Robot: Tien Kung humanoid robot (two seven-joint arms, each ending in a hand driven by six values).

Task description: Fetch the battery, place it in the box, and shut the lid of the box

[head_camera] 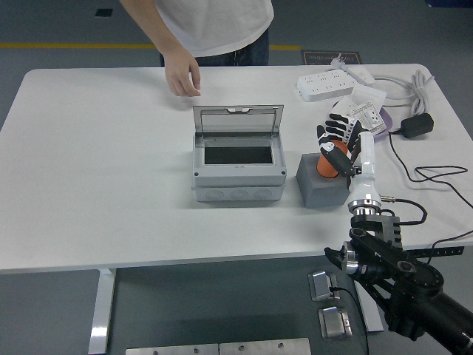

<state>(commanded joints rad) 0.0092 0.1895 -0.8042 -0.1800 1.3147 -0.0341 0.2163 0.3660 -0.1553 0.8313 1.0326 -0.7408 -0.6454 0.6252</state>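
A: Battery (327, 163) status? It's seen as the orange, rounded piece sitting on top of the grey block (319, 189), right of the box (238, 171).

B: Confirmed. The right hand (341, 143) is placed over it from the near side. The fingers (335, 132) are stretched out past the far side of the orange body, thumb across the near face. Whether it's actually clamped or only touched can't be told.

A: Handling?

B: Judged stiff and small, probably light for its size. The casing looks smooth, so slip is expected if it's pinched only at the tips. A wrap across the sides, low on the body, would be preferred. No crushing risk assumed, but a drop onto the bench (103, 192) should be avoided.

A: Is it seated in the block?

B: Looks like it's held in a recess; depth can't be seen. A straight upward pull is suggested, otherwise the block may be dragged along.

A: Box?

B: Lid (238, 118) is stood open at the back, dark opening exposed. It's just beside the block, gap between them.

A: Anything else?

B: Left hand not seen. A person's hand (182, 76) is rested on the far side of the bench, close behind the box's left back corner. Power strip (325, 85) and cables (414, 159) are laid at the far right, close behind the working hand.
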